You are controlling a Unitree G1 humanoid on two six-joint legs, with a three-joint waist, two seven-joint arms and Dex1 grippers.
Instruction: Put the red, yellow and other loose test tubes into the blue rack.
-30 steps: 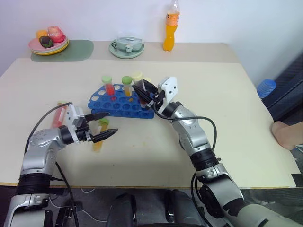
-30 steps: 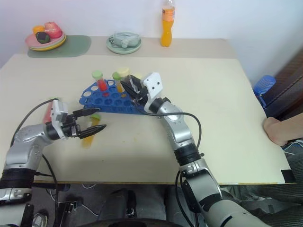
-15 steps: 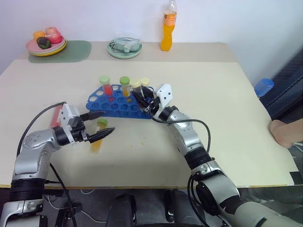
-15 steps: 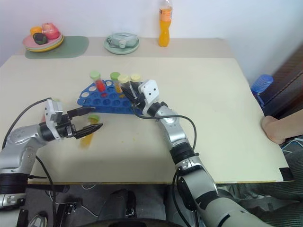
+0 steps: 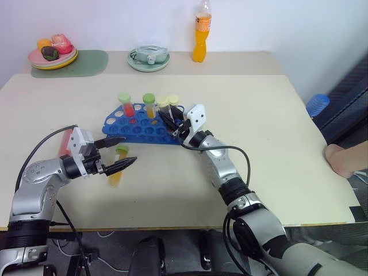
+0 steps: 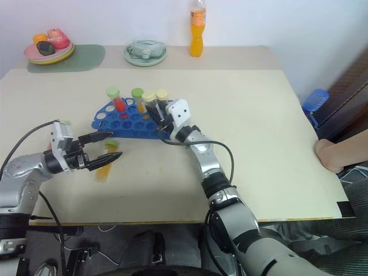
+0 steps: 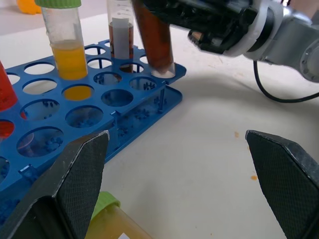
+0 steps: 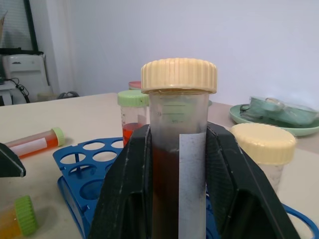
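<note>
Head view: the right gripper (image 5: 170, 120) clamps the brown tube (image 5: 167, 115) at the blue rack (image 5: 138, 127)'s three-o'clock end.

Left wrist view: its tip (image 7: 162, 69) enters a corner hole; a tilt could jam it.

Left gripper (image 5: 119, 153) gapes wide above a loose yellow tube (image 5: 118, 171).

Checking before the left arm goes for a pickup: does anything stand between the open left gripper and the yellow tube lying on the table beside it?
Nothing visible does. The left gripper hovers open right over the yellow tube, which lies flat on the table in front of the blue rack.
</note>
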